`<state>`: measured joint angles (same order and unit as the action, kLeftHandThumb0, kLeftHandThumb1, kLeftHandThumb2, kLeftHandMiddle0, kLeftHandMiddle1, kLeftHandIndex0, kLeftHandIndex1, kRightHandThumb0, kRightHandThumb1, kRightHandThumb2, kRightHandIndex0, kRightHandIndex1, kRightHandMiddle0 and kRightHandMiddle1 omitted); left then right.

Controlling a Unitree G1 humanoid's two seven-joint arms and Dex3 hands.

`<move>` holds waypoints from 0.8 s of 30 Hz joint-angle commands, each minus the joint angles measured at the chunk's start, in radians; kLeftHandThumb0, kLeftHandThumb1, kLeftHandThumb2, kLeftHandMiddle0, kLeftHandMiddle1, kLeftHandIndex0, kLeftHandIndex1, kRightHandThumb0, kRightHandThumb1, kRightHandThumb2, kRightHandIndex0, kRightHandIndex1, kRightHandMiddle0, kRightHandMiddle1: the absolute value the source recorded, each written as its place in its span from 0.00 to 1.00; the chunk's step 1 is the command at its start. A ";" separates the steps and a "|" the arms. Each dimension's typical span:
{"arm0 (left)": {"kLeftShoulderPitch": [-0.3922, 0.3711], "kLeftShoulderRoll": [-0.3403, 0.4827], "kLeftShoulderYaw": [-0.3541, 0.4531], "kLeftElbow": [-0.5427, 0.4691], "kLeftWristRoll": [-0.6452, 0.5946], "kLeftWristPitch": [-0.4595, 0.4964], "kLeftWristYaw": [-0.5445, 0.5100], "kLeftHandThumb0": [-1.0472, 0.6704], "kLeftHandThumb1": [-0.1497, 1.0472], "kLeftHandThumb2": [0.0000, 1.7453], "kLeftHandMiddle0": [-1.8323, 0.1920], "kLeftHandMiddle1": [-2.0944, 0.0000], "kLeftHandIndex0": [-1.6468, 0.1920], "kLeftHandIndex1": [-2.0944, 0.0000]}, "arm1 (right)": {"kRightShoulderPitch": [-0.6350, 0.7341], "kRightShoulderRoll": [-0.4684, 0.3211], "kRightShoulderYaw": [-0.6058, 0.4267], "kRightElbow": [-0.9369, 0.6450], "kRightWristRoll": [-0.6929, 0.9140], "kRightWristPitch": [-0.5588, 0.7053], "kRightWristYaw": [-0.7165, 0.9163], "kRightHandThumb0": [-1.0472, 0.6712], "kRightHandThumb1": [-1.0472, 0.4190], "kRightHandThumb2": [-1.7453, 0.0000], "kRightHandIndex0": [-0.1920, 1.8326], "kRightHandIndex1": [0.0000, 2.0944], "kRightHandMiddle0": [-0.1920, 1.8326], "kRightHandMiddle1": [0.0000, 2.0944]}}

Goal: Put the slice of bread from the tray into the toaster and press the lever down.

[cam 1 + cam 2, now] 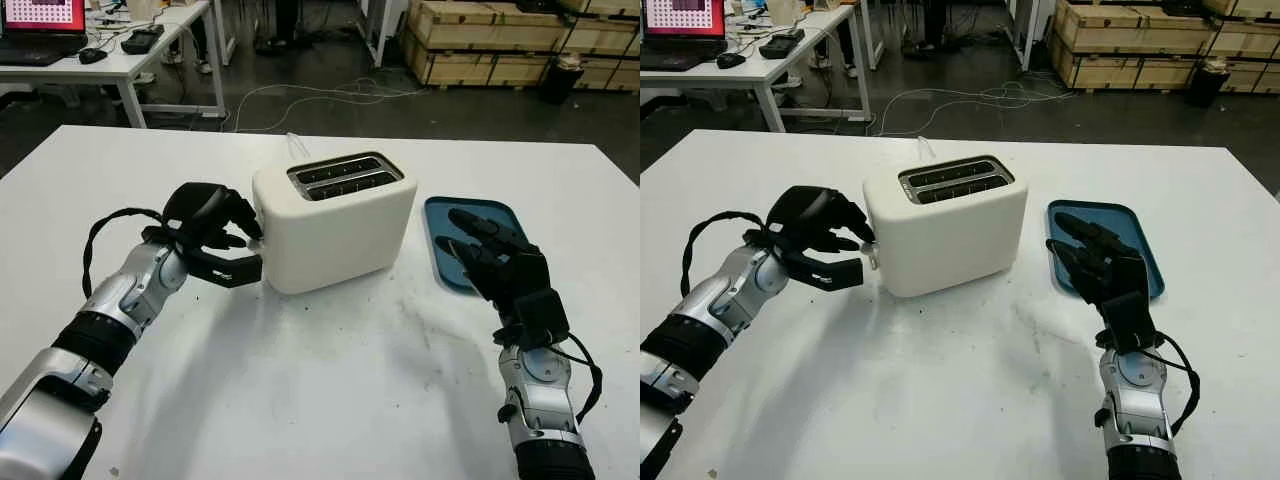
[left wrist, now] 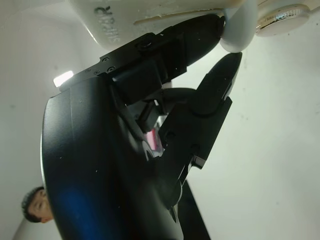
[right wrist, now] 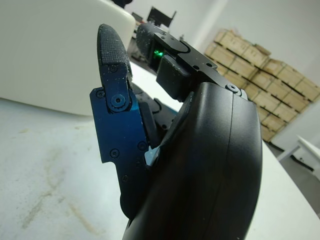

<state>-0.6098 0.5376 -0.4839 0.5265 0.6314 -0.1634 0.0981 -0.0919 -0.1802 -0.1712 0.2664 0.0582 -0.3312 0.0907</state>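
Your left hand (image 1: 215, 235) is at the toaster's (image 1: 335, 220) 9 o'clock end — fingers (image 2: 220, 90) clenched around the lever (image 2: 235, 30). Right hand (image 1: 495, 255) hangs open over the blue tray (image 1: 440, 215) — bread likely already slotted.

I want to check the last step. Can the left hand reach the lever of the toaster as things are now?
Probably yes. The left hand is at the end of the toaster that carries the lever, and its fingers are curled at the lever with its knob between them.
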 commanded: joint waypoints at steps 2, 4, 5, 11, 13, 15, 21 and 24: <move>0.116 -0.157 -0.175 0.030 0.057 -0.007 -0.163 0.46 0.85 0.00 0.59 0.31 0.24 1.00 | 0.005 -0.007 0.002 -0.028 -0.005 0.027 -0.003 0.26 0.09 0.93 0.59 0.00 0.54 0.00; 0.111 -0.145 -0.176 0.024 0.062 -0.017 -0.164 0.46 0.86 0.00 0.56 0.38 0.24 1.00 | 0.005 -0.005 0.003 -0.027 -0.003 0.024 -0.003 0.26 0.09 0.94 0.59 0.00 0.54 0.00; 0.110 -0.142 -0.175 0.022 0.063 -0.021 -0.164 0.46 0.86 0.00 0.56 0.39 0.24 1.00 | 0.004 -0.004 0.003 -0.024 -0.004 0.020 -0.002 0.26 0.09 0.94 0.59 0.00 0.54 0.00; 0.114 -0.084 -0.117 -0.087 0.065 -0.036 -0.129 0.46 0.85 0.00 0.56 0.27 0.23 0.99 | -0.001 -0.004 0.006 0.002 -0.011 -0.004 -0.002 0.25 0.09 0.94 0.59 0.00 0.54 0.00; 0.121 -0.070 -0.105 -0.130 0.060 -0.033 -0.133 0.47 0.84 0.00 0.58 0.21 0.22 0.99 | 0.000 -0.002 0.006 0.004 -0.012 -0.005 -0.003 0.25 0.09 0.94 0.59 0.00 0.54 0.00; 0.115 -0.106 -0.144 -0.065 0.071 -0.013 -0.174 0.46 0.84 0.00 0.57 0.22 0.22 0.99 | 0.003 -0.002 0.006 -0.003 -0.014 0.004 -0.005 0.24 0.09 0.93 0.59 0.00 0.54 0.00; 0.153 -0.195 -0.211 0.063 0.102 0.028 -0.204 0.43 0.87 0.00 0.50 0.52 0.25 1.00 | 0.007 -0.006 0.003 -0.005 -0.015 0.007 -0.003 0.25 0.09 0.93 0.59 0.00 0.54 0.00; 0.129 -0.196 -0.210 0.069 0.093 0.052 -0.266 0.44 0.89 0.02 0.53 0.53 0.27 1.00 | 0.006 -0.005 0.004 -0.005 -0.012 0.011 0.002 0.24 0.09 0.93 0.59 0.00 0.54 0.00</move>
<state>-0.6151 0.5266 -0.4921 0.4939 0.6896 -0.1041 0.0558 -0.0908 -0.1802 -0.1690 0.2669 0.0467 -0.3301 0.0910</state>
